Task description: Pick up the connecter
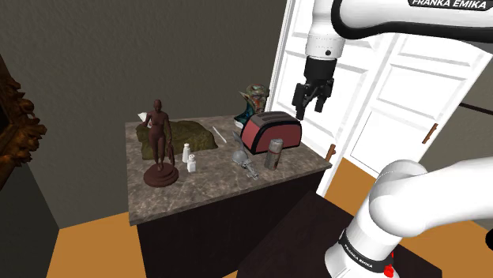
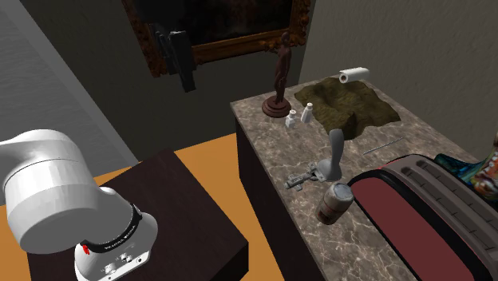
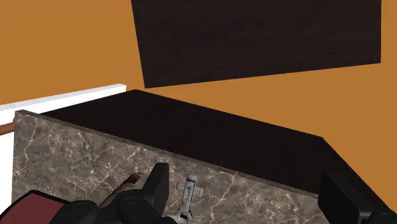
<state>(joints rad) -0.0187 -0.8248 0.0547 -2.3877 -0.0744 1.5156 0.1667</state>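
Observation:
The connecter (image 1: pixel 251 167) is a small grey metal fitting lying near the front edge of the marble counter (image 1: pixel 205 189), just left of a can (image 1: pixel 274 154). In the second exterior view the connecter (image 2: pixel 298 180) lies beside an upright grey piece (image 2: pixel 332 156). My gripper (image 1: pixel 310 104) hangs open well above the counter's right end, higher than the red toaster (image 1: pixel 272 130). In the wrist view the connecter (image 3: pixel 189 190) shows far below, close to one finger (image 3: pixel 159 181), with the gripper (image 3: pixel 248 198) holding nothing.
On the counter stand a brown figurine (image 1: pixel 160 142), two white shakers (image 1: pixel 190 156), a green mat (image 1: pixel 178 136) and a bust (image 1: pixel 254 103). White doors (image 1: pixel 395 87) rise behind the arm. The dark stand (image 2: pixel 175 215) sits beside the counter on an orange floor.

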